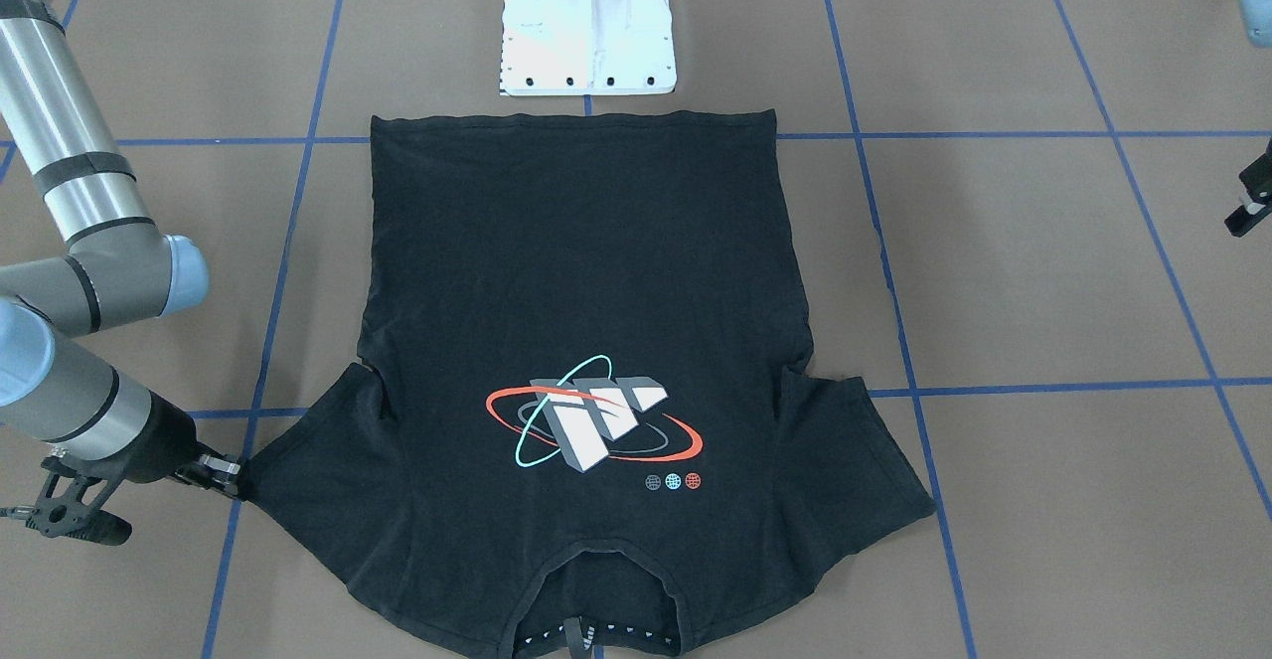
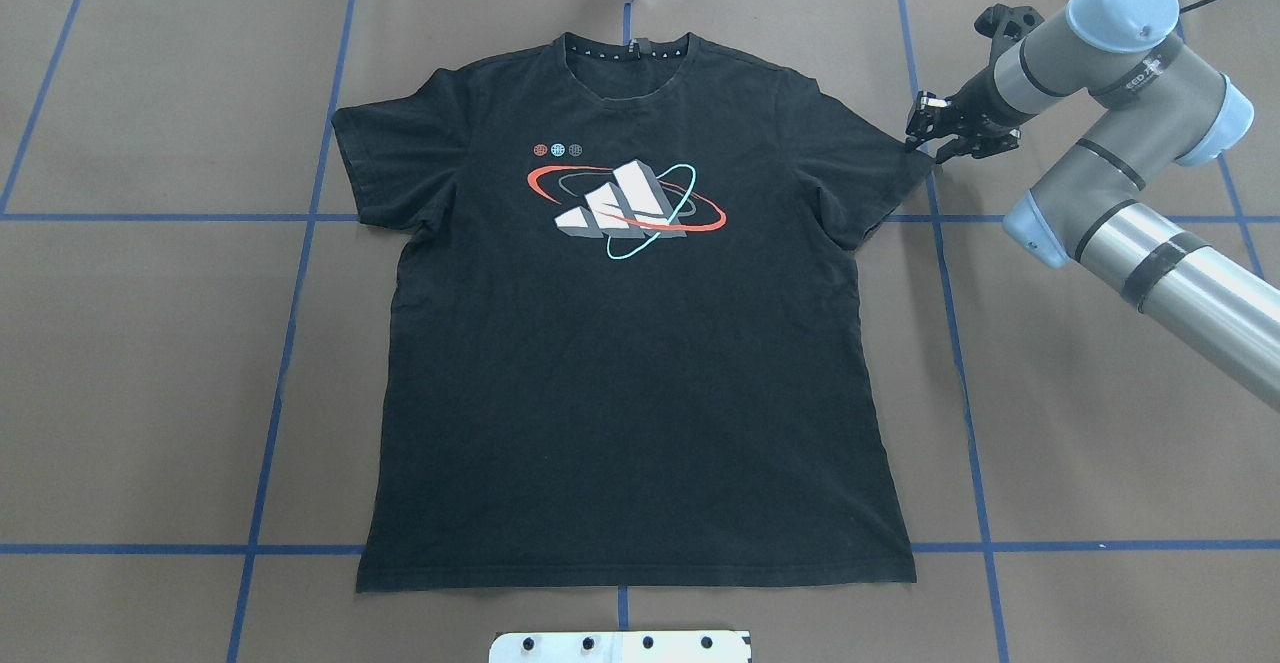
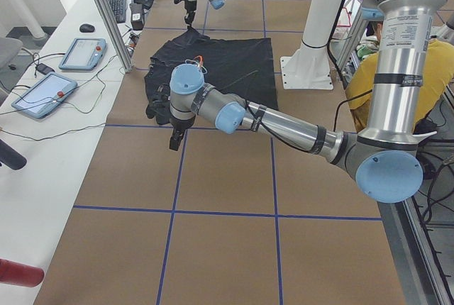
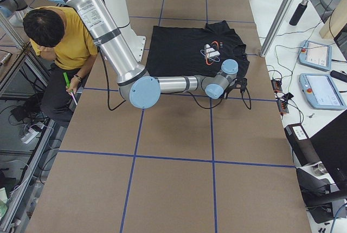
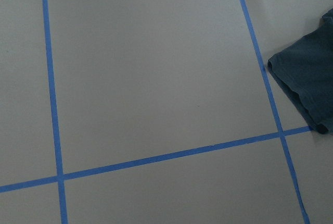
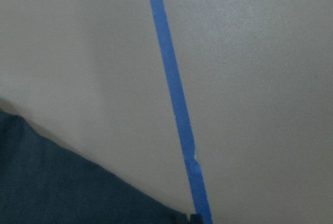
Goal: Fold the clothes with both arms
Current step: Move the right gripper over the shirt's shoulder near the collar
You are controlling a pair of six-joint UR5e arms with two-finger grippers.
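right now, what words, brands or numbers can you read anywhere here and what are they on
No text reads clearly in any view.
T-shirt print: three grey-white blocks in red and teal ovals, no letters.
Three round signs beside the print: too small to read.
White marks inside the collar: too small.
Lettering on the right arm: blurred, unreadable.
White label on the left arm: print too small.
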